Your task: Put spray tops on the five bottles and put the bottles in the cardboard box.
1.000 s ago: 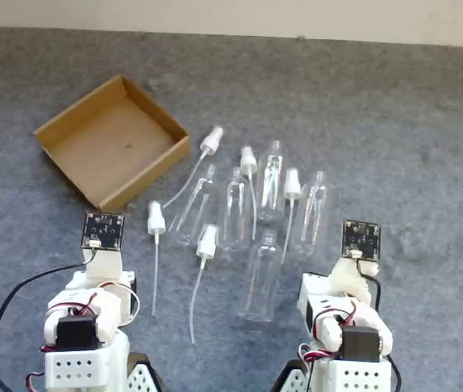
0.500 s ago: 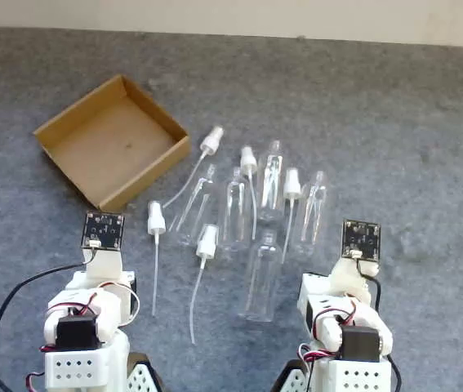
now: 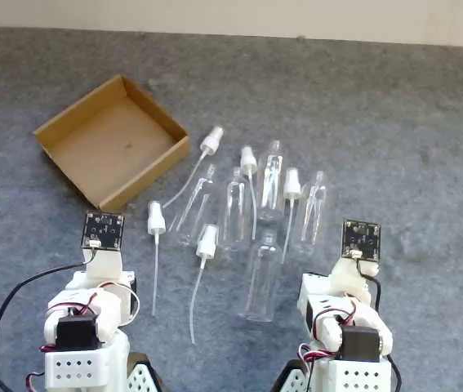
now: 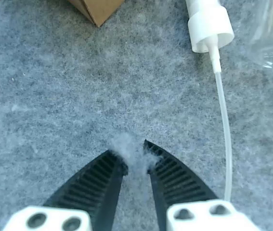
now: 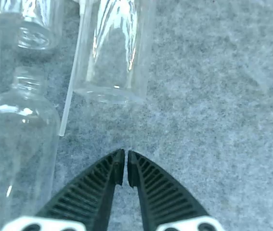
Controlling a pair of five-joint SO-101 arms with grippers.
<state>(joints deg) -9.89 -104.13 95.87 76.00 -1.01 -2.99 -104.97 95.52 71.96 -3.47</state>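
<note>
Right fingers [image 5: 148,185] together beside clear bottle [image 5: 16,144]

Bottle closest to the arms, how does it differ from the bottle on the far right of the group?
The two bottles are about the same width. One lies nearer the arms; the other lies farther back, rightmost. Both are clear, uncapped and on their sides.
</note>
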